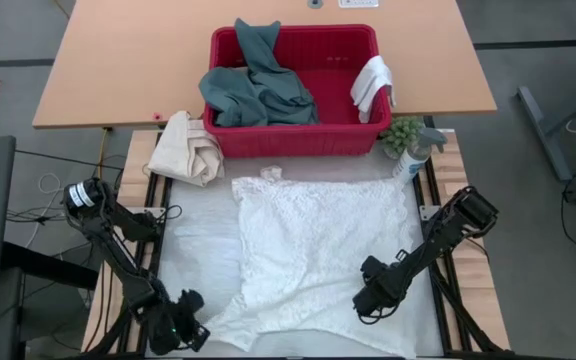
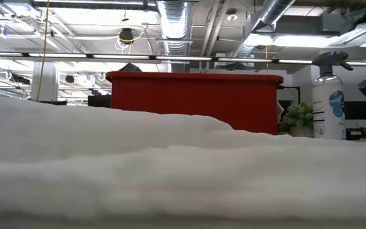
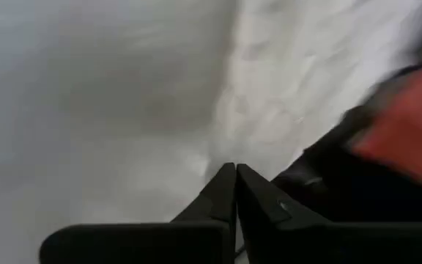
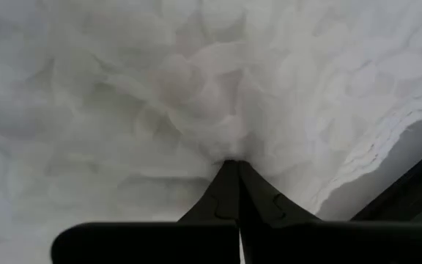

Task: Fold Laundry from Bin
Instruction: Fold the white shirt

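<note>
Left gripper (image 1: 190, 335): at the near left corner of the table (image 1: 193, 260), jaws together, tips at the near left corner of the white textured towel (image 1: 318, 255); pinch on cloth not clear.
Right gripper (image 1: 366, 303): near right, on the towel's right part, jaws clamped together on a pucker of towel fabric.
White textured towel: spread flat mid-table; near edge ragged, reaching close to the near table edge; scalloped right edge close to the right rail.
Open room: bare table strip left of the towel, between it and the left rail.
Cream bundled cloth (image 1: 190, 147): far left, just beside the bin.
Bin (image 1: 298, 140): red, just beyond the towel's far edge.
Teal-green garment (image 1: 256, 85): heaped in the bin's left half.
Small white cloth (image 1: 372, 85): draped at the bin's right end.
Spray bottle (image 1: 415, 152): far right, beside a small green plant (image 1: 401, 132).
</note>
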